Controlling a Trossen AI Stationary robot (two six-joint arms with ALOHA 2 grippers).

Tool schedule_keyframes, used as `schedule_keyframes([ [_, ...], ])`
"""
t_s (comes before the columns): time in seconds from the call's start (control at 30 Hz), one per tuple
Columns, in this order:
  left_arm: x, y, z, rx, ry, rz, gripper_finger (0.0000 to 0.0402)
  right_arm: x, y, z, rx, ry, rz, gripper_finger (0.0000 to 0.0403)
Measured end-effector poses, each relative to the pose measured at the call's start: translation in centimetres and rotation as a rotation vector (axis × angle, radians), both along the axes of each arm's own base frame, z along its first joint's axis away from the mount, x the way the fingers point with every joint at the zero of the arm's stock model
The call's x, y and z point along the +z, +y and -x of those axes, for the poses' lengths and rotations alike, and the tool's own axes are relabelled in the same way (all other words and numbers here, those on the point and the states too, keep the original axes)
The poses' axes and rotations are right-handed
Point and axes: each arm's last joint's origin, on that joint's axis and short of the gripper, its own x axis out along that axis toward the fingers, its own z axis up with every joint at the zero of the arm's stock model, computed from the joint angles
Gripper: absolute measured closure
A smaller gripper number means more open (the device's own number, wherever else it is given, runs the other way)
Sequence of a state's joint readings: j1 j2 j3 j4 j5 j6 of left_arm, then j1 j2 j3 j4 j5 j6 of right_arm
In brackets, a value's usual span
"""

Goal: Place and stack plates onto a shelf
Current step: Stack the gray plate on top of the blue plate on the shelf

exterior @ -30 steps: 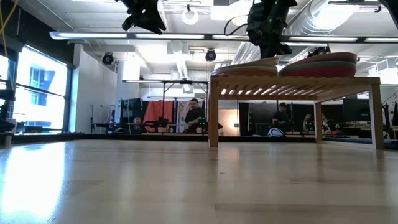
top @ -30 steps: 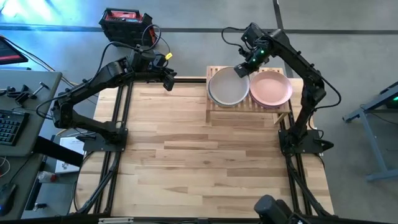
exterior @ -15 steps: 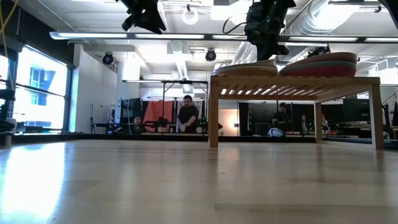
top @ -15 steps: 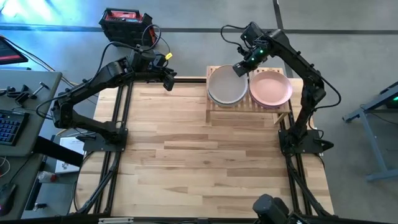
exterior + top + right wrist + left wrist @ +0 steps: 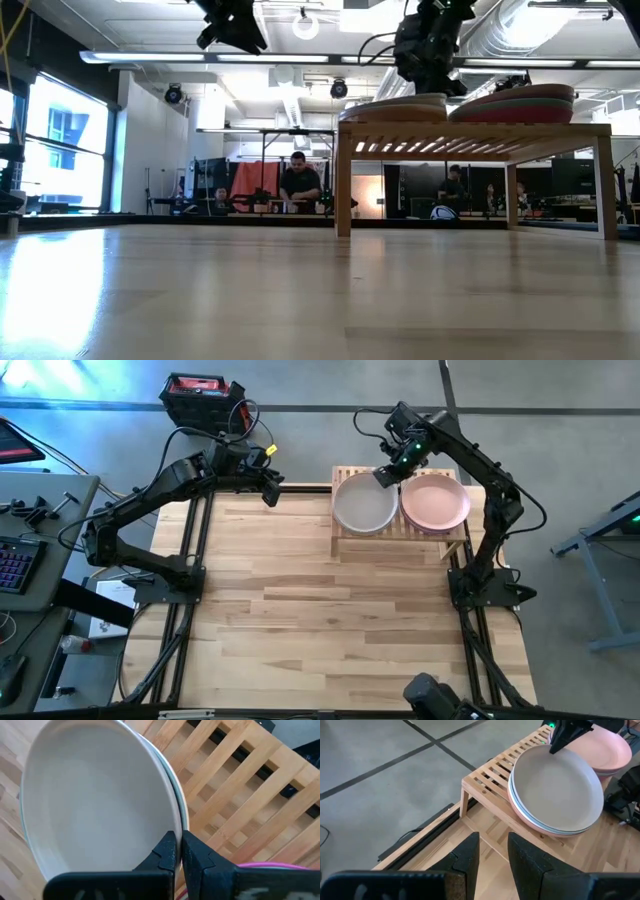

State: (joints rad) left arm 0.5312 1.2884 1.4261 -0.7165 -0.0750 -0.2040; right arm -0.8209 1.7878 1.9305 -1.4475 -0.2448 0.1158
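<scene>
Two stacks of plates sit on the shelf (image 5: 400, 530) at the bench's (image 5: 330, 630) one-o'clock corner: a beige-topped stack (image 5: 364, 508) and, at its three o'clock, a pink-topped stack (image 5: 435, 503). No plates remain on the bench, so stacking looks nearly finished. The right end effector (image 5: 387, 474) is clenched on the beige plate's rim. The left end effector (image 5: 270, 487) waits at eleven o'clock, released, nothing obstructing.

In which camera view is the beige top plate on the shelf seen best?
The left wrist view: the beige top plate shows whole, upon its stack. High view shows it smaller; the right wrist view crops it; the low view shows only its edge.
</scene>
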Motion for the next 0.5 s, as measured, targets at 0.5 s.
schedule_keyframes([
  [0.5,0.04,0.12,0.06,0.005,0.047,-0.074,0.0312,-0.05,0.51,-0.32,0.001,0.022,-0.005,0.0402],
])
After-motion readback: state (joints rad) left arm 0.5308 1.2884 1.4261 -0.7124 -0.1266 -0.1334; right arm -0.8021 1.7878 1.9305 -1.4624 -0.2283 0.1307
